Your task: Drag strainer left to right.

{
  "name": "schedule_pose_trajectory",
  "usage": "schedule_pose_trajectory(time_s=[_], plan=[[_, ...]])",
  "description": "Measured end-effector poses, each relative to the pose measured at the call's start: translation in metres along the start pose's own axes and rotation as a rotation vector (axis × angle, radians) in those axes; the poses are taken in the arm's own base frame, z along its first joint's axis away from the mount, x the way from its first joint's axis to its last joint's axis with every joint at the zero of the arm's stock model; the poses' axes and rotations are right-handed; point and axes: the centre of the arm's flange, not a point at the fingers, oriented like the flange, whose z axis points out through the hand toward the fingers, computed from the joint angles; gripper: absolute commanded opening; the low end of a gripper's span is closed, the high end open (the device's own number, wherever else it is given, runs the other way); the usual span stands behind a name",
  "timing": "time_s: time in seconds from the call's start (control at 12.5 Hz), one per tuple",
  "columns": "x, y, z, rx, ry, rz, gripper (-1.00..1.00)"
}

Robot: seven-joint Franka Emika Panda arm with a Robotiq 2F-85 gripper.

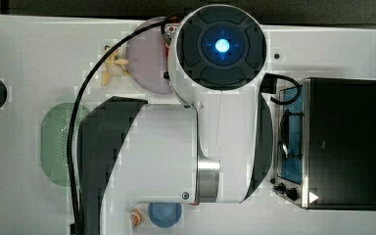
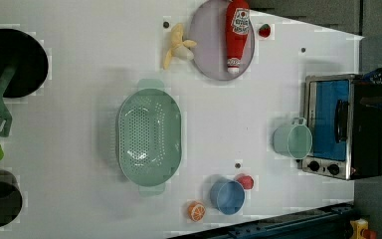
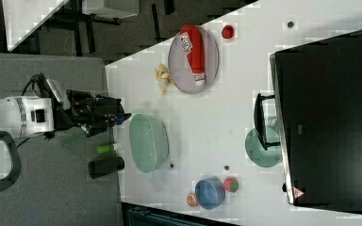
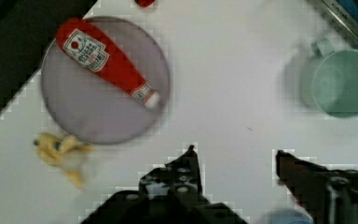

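Observation:
The strainer [image 2: 149, 137] is a pale green oval colander dotted with holes, with small tab handles at its ends, lying on the white table. The top view shows part of the strainer [image 1: 55, 144] on the top view's left, the rest under the arm. In the right view the strainer [image 3: 148, 142] shows just past my gripper [image 3: 122, 116], which hangs high above the table, well apart from the strainer. In the wrist view my gripper [image 4: 235, 156] is open, with only bare white table between its black fingers [image 4: 186, 163].
A lilac plate [image 2: 206, 45] carries a red ketchup bottle [image 2: 237, 32], with a banana [image 2: 177, 48] beside it. A teal mug [image 2: 292, 140] stands by the toaster oven [image 2: 340, 127]. A blue bowl [image 2: 227, 196], an orange slice [image 2: 196, 211] and a black pan [image 2: 11, 62] with a spatula lie around.

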Motion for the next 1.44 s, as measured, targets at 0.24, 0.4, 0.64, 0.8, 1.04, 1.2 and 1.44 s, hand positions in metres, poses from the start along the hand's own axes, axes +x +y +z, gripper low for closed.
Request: schedule_pose_trajectory(time_s=[0.24,0.4,0.64,0.8,1.04,1.2,1.44], plan=[[-0.05,0.084,-0.017,-0.064,-0.018,0.033,0.99],[-0.079,0.107,-0.068,0.046,0.029,0.044,1.0],[-0.127,0.086,-0.115,0.13,0.102,-0.013,1.0],[-0.17,0.036,-0.093,0.069,0.098,-0.09,1.0],[-0.241,-0.054,0.005,-0.065,0.034,-0.158,1.0],[-0.29,-0.096,0.08,-0.128,-0.028,-0.121,1.0],[-0.35,-0.132,0.162,-0.134,-0.104,0.017,1.0]])
